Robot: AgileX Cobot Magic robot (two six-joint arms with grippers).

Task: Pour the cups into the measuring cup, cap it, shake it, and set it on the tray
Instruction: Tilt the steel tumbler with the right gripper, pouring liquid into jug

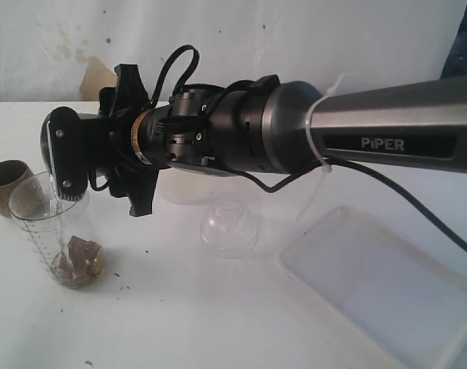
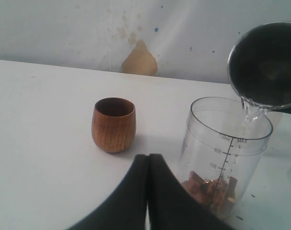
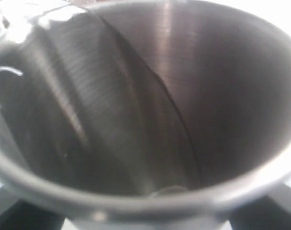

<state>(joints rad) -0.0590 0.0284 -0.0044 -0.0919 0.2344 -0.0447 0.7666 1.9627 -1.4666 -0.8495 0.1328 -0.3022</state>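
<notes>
The clear measuring cup (image 1: 49,223) with scale marks stands at the left, brown pieces (image 2: 207,189) in its bottom. My right gripper (image 1: 63,154) reaches across and is shut on the steel tumbler (image 2: 265,64), tipped over the measuring cup's rim; a thin stream of water (image 2: 251,112) runs in. The tumbler's inside (image 3: 150,96) fills the right wrist view. Upright to the left of the measuring cup is the brown wooden cup (image 2: 114,124). My left gripper (image 2: 148,158) hangs shut and holds nothing, a little short of both. The white tray (image 1: 379,284) lies at the right.
A clear dome lid (image 1: 228,227) rests on the table between the measuring cup and the tray. A frosted white cup (image 1: 183,188) is partly hidden behind the right arm (image 1: 295,127), which spans the scene. A stained wall (image 2: 139,60) backs the table.
</notes>
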